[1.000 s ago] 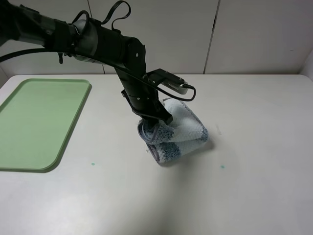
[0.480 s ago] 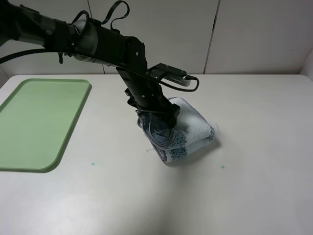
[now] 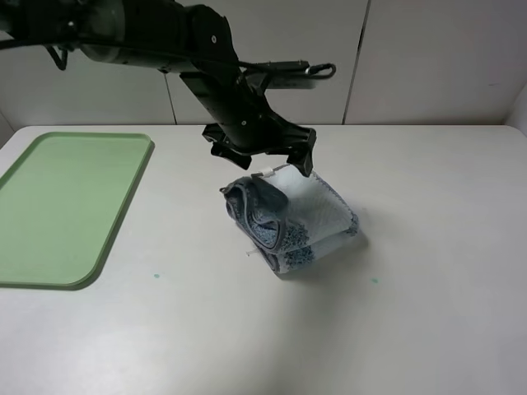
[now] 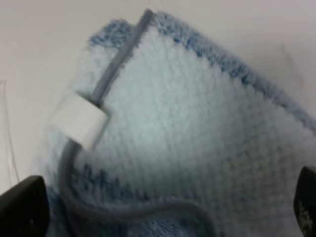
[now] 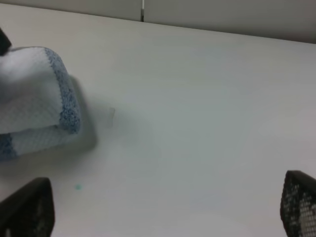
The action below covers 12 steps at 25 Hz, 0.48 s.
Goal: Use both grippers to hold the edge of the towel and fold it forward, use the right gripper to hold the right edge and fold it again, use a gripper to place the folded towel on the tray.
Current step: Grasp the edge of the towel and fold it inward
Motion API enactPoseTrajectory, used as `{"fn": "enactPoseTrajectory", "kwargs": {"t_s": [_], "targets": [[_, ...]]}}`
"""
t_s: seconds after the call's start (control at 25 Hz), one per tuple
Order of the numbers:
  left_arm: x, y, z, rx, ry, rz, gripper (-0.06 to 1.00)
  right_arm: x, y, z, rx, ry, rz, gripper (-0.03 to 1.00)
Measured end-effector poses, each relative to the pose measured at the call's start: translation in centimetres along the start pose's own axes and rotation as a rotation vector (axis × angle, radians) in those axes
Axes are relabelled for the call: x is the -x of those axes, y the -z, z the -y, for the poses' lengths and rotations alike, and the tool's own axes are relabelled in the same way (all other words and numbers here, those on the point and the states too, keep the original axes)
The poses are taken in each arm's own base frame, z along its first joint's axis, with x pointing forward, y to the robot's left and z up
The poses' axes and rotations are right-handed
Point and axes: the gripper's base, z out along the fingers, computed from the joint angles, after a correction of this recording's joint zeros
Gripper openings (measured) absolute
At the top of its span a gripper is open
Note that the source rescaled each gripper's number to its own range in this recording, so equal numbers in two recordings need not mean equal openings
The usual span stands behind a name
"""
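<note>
The towel (image 3: 300, 216) lies in a folded, bunched heap at the middle of the white table, blue-grey and white, one corner sticking up. Its grey hem (image 4: 116, 64) and a small white loop (image 4: 79, 118) fill the left wrist view. My left gripper (image 3: 263, 160) hovers just above the towel's raised corner, jaws wide open, holding nothing; its fingertips (image 4: 22, 207) show either side of the cloth. My right gripper (image 5: 163, 207) is open and empty over bare table, with the towel (image 5: 34, 108) off to its side. The pale-green tray (image 3: 66, 206) lies at the left, apart from the towel.
The left arm (image 3: 148, 37) reaches from the upper left across the middle of the table. A white panelled wall (image 3: 428, 58) stands behind the table. Two tiny green marks (image 3: 156, 275) sit on the tabletop in front of the towel.
My left gripper was down on the towel; it has opened, let the towel go and risen above it. The towel shifted slightly right and now rests on the table.
</note>
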Motion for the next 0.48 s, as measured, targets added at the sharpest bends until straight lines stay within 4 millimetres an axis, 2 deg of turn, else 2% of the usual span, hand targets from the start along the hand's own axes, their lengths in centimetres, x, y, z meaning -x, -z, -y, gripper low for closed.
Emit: {"fn": "enactPoseTrajectory", "kwargs": {"t_s": [0.24,0.48], "targets": [[-0.8,0.8,0.3,0.089,0.193,-0.035,1.00,0.0,0.0,0.0,0.002,-0.001,-0.001,1.00],[-1.9,0.5,1.9,0.240,0.393,0.026,1.00,0.0,0.0,0.0,0.004,-0.002,0.000,1.00]]}}
